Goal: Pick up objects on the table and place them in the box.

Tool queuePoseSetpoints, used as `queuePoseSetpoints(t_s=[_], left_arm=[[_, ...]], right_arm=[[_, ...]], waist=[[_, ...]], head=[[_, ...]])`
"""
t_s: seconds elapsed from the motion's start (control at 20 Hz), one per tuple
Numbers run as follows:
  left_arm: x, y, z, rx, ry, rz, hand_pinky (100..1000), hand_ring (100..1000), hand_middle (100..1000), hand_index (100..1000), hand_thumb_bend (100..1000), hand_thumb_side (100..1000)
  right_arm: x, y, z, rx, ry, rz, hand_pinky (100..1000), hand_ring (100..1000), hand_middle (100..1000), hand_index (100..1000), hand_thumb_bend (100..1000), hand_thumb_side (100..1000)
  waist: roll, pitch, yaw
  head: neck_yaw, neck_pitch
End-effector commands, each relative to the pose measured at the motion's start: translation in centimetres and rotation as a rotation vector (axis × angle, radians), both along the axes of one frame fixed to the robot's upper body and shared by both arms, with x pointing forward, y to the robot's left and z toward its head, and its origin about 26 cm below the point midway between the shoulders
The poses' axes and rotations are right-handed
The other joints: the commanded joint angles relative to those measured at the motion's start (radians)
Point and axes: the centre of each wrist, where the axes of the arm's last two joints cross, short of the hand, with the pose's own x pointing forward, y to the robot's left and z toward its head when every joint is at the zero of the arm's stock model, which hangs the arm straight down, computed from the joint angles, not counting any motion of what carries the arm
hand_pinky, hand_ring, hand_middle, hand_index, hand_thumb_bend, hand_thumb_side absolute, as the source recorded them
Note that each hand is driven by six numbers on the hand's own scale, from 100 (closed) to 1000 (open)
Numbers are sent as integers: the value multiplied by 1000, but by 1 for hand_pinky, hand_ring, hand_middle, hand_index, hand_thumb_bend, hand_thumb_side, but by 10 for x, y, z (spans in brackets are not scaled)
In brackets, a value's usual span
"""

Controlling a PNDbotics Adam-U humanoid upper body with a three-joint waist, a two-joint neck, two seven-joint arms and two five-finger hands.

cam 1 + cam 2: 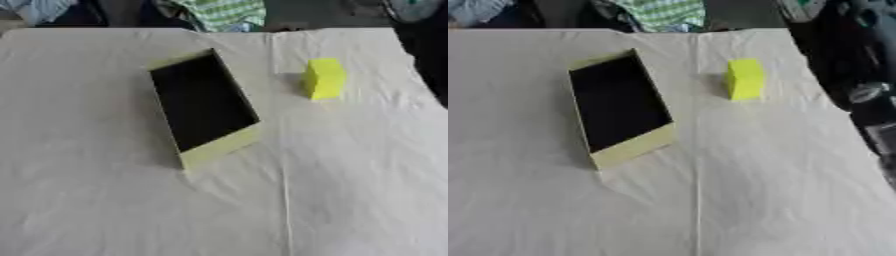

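A shallow rectangular box [220, 146] with pale yellow-green walls and a dark inside lies open on the white cloth, a little left of the middle, turned askew with its near wall toward me. Its dark inside shows nothing in it. A bright yellow block [325, 78] stands upright on the cloth to the right of the box, a short gap away from it. Neither of my hands shows in either view.
The table is covered by a creased white cloth [350, 190] with a fold line running down the middle. Beyond the far edge lie striped green fabric [223, 12] and blue fabric [39, 7]. My dark right arm shows at the right edge.
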Motion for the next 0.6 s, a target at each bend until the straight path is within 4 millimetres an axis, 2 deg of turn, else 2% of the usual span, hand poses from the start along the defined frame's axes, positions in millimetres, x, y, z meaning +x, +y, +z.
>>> queuePoseSetpoints(t_s=[0.05,0.25,0.6], left_arm=[[-2,1,9,32,-21,-10,642,542,531,737,100,822],[-2,1,9,31,-21,-16,642,543,531,737,100,821],[-2,0,9,35,-15,-24,641,542,530,734,100,821]], right_arm=[[21,-5,-14,-35,73,-65,777,863,844,971,100,952],[34,-4,-32,-37,139,-90,770,859,834,995,100,985],[42,3,-42,-49,250,-97,782,877,841,1000,100,967]], waist=[[-3,-34,0],[-2,-33,0],[-3,-36,-1]], head=[[-5,5],[-9,4],[-11,8]])
